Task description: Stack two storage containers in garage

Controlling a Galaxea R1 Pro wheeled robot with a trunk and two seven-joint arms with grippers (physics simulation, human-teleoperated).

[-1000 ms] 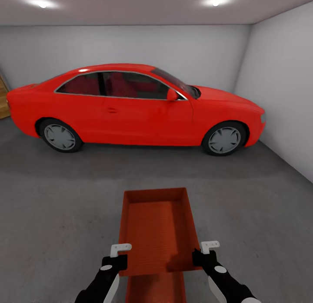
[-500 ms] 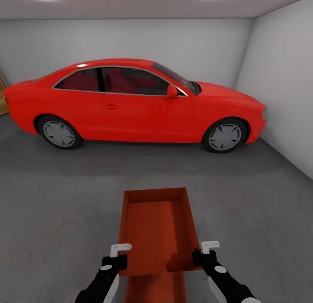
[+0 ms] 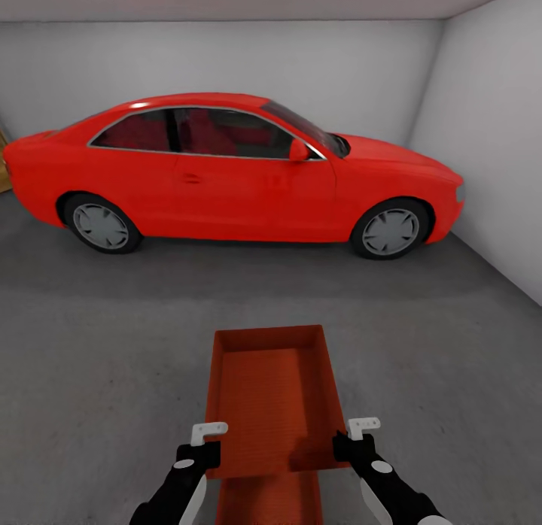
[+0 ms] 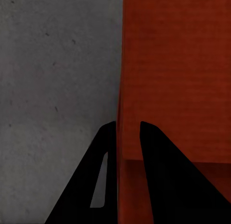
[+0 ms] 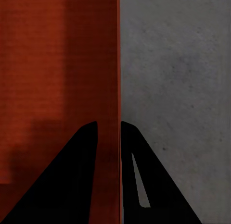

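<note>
Rust-red open-top container (image 3: 269,393), shallow flared walls, flat ribbed bottom, rectangular

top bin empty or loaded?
Empty. The top bin shows a bare ribbed bottom, with each gripper pinching one side wall.

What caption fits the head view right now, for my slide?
Both grippers, left and right, clamp the side walls of the upper storage container, carried over the lower one, facing a red car.

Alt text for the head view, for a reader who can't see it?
Both grippers, left and right, clamp the side walls of a rust-red storage container above a grey concrete floor. A red coupe stands ahead against white walls.
</note>
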